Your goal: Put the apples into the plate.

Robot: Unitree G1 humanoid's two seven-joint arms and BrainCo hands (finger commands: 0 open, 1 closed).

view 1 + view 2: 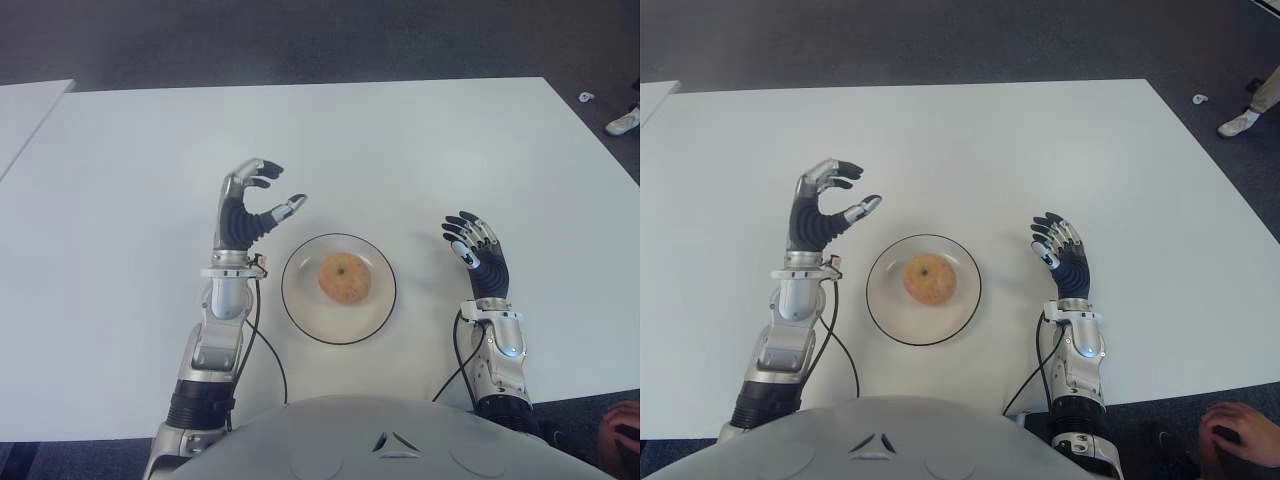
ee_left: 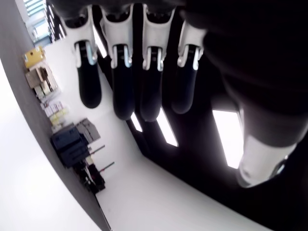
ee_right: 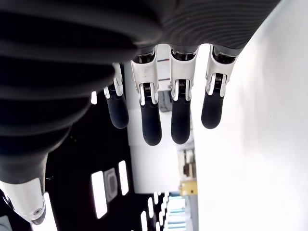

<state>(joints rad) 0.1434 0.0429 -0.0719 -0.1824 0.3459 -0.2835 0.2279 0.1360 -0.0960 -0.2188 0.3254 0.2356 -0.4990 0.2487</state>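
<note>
- My own torso (image 1: 400,440) fills the nearest edge; just beyond it the plate (image 1: 300,310) sits on the white surface (image 1: 400,150) between my two arms.
- The apple (image 1: 345,277) already lies in the plate, roughly at its middle; I see no other apple.
- My left robot hand (image 1: 252,205) is raised just beside the plate's far-left rim, fingers arched apart, holding nothing; the apple lies to its right and nearer me.
- My right robot hand (image 1: 472,248) shows right of the plate, farther from the apple, fingers spread, empty.
</note>
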